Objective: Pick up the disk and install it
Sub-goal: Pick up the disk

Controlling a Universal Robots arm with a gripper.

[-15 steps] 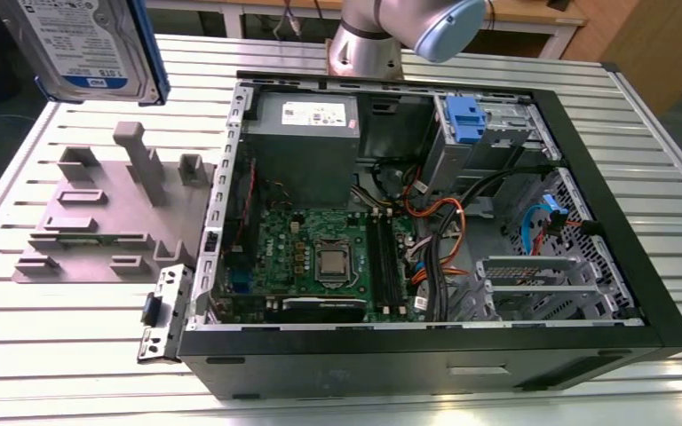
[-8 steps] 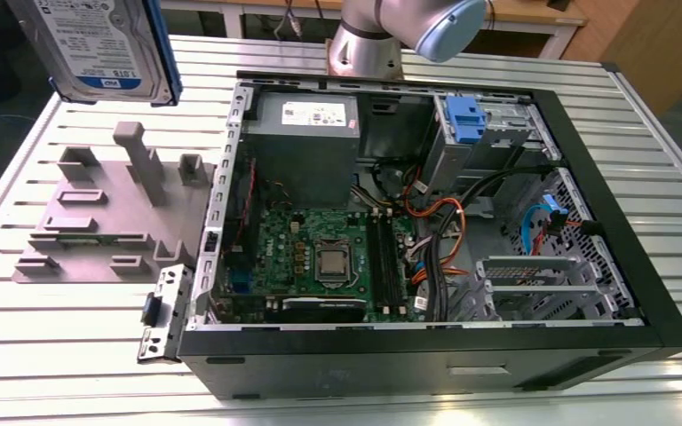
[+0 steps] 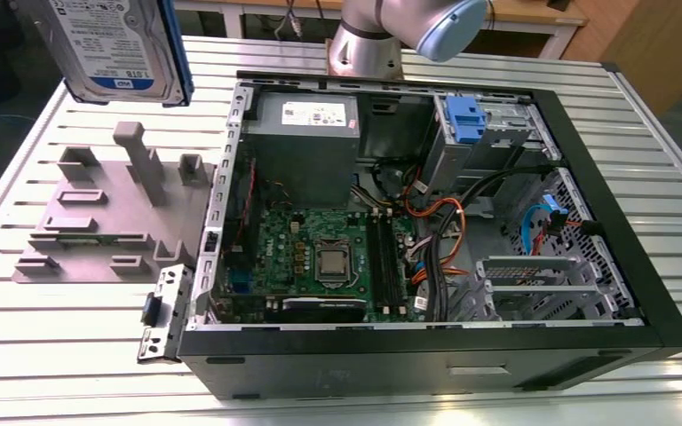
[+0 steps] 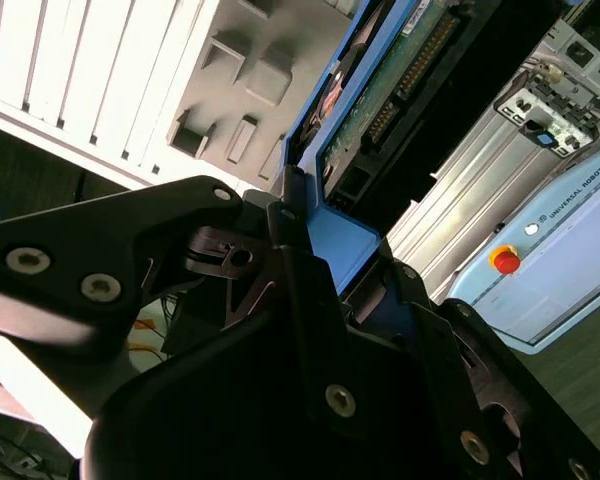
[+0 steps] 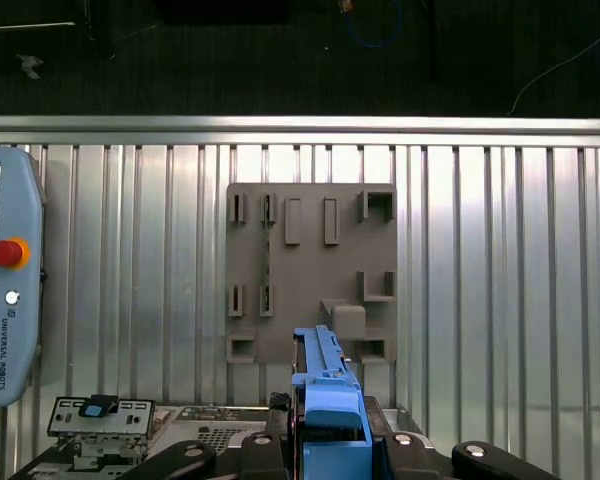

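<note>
In the grip of the claw (image 5: 330, 448), which is clamping its blue carrier frame (image 5: 330, 400) edge-on, the disk (image 3: 110, 44) is hanging well above the grey fixture plate (image 5: 310, 270) below, so keeping it steady and untilted seems wise.

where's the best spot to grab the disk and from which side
At one end, coming in end-on and clamping across its thin thickness. The disk is a flat slab, so its two broad faces give parallel surfaces, and its blue frame edges that end. The gripper is shut on it this way, probably securely.
</note>
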